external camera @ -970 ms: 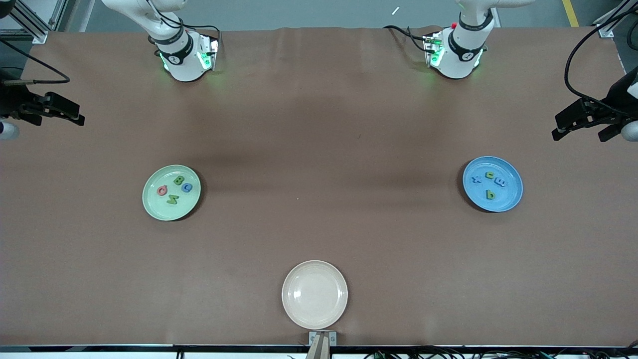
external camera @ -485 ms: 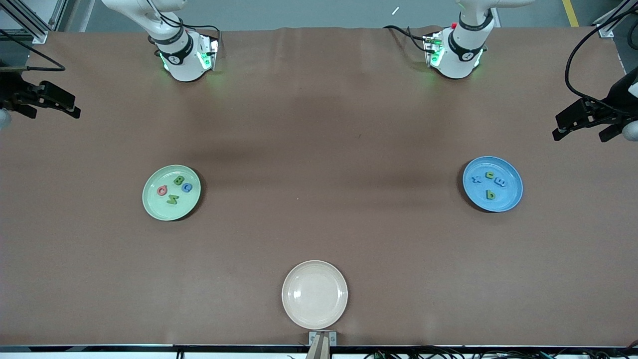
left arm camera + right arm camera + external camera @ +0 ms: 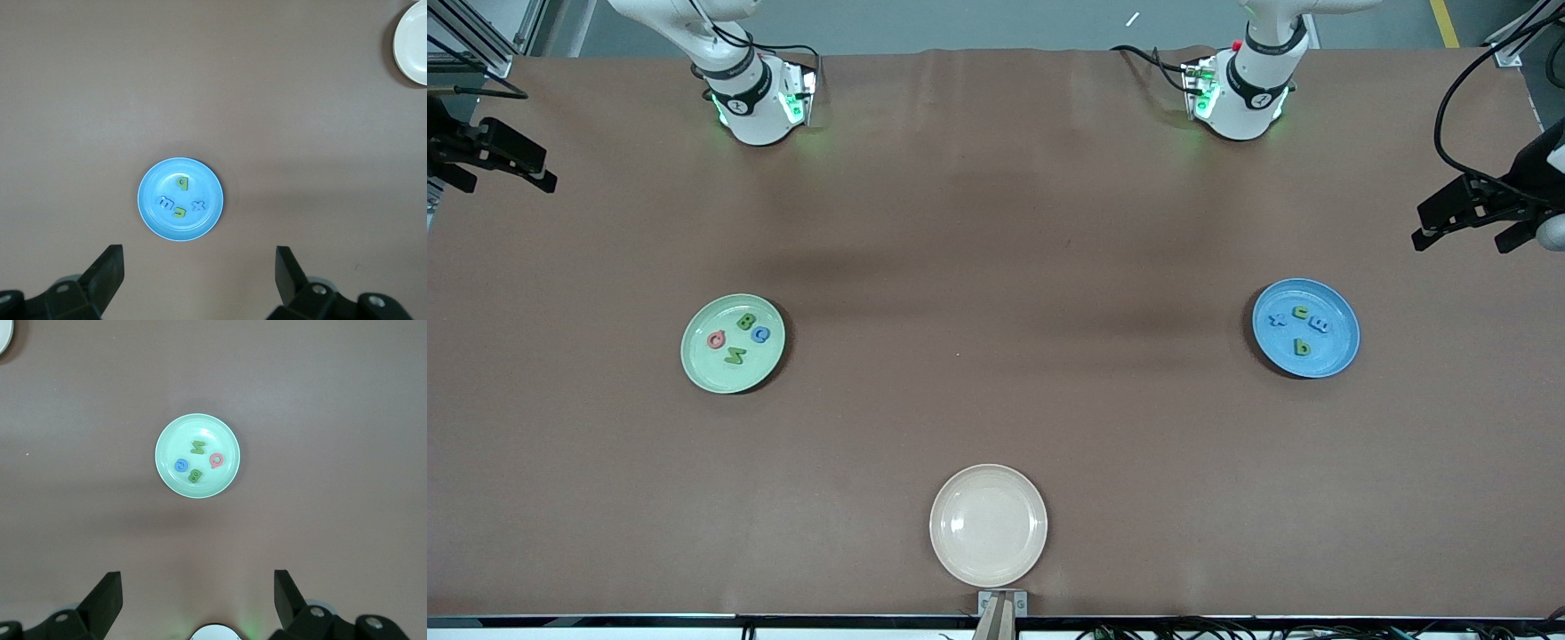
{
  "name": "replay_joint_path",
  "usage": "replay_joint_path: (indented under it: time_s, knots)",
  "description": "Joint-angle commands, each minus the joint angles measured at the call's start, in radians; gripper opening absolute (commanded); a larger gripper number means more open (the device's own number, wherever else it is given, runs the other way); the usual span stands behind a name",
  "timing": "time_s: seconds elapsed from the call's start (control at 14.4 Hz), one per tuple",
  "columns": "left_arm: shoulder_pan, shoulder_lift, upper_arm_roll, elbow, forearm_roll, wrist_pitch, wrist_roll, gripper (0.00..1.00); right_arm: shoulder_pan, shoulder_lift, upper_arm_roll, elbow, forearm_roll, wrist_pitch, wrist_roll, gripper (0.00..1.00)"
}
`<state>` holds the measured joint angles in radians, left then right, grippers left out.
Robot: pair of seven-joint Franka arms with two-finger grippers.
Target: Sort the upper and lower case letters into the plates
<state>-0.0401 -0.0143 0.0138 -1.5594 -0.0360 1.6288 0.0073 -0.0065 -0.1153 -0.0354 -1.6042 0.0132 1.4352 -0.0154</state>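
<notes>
Letters are seen sorted: four in green plate [image 3: 703,369], four in blue plate [image 3: 1338,356]. Left claw [image 3: 199,267] and right claw [image 3: 197,590] are held high over tabletop [image 3: 996,249], fingers apart, nothing gripped.

Matt brown table cover [image 3: 996,267], cloth-like, w/ faint creases. 3 smooth plates w/ a soft sheen, prob. plastic: pale green plate [image 3: 704,364], bright blue plate [image 3: 1343,351], cream plate [image 3: 988,524]. Small letters [image 3: 740,336] look matt, foam-like. Gripper fingers [image 3: 107,273] are matt black plastic.
</notes>
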Motion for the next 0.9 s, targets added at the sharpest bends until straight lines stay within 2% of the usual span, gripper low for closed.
replay_joint_path:
  time_s: [0.0, 0.83]
  knots:
    - [0.005, -0.007, -0.011, 0.005, 0.015, 0.003, 0.014, 1.00, 0.000, -0.021, -0.001, -0.046, -0.003, 0.034, -0.001, 1.00]
    - [0.005, -0.007, -0.011, 0.005, 0.013, 0.002, 0.014, 1.00, -0.001, -0.021, -0.001, -0.080, -0.003, 0.060, -0.003, 1.00]
